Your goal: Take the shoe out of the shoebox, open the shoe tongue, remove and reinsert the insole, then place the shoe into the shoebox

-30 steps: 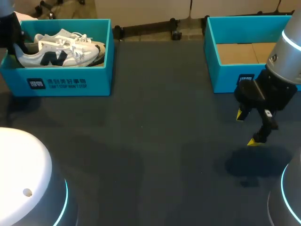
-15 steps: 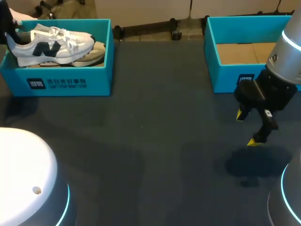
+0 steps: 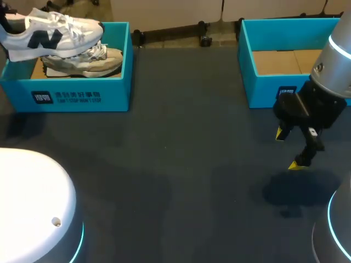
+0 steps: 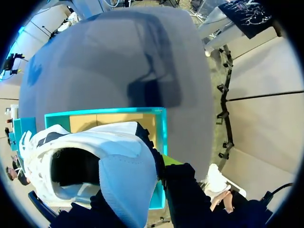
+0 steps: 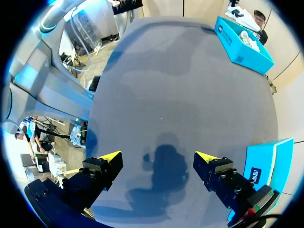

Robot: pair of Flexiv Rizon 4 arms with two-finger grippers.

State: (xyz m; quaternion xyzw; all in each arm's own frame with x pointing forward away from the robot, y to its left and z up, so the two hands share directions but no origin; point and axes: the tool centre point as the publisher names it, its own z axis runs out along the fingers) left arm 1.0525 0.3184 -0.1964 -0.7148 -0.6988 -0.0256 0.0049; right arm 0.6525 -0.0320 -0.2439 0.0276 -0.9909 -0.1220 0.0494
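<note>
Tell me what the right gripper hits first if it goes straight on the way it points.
The right gripper, open, points down at the table. Its wrist view shows only bare tabletop ahead of the fingers, so it would most likely meet the table first.

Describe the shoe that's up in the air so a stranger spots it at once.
Find the blue shoebox at the far left corner of the table. The white shoe hangs just above its rim. Unlike the beige shoe lying inside, it is raised and bears a dark mark on its side.
</note>
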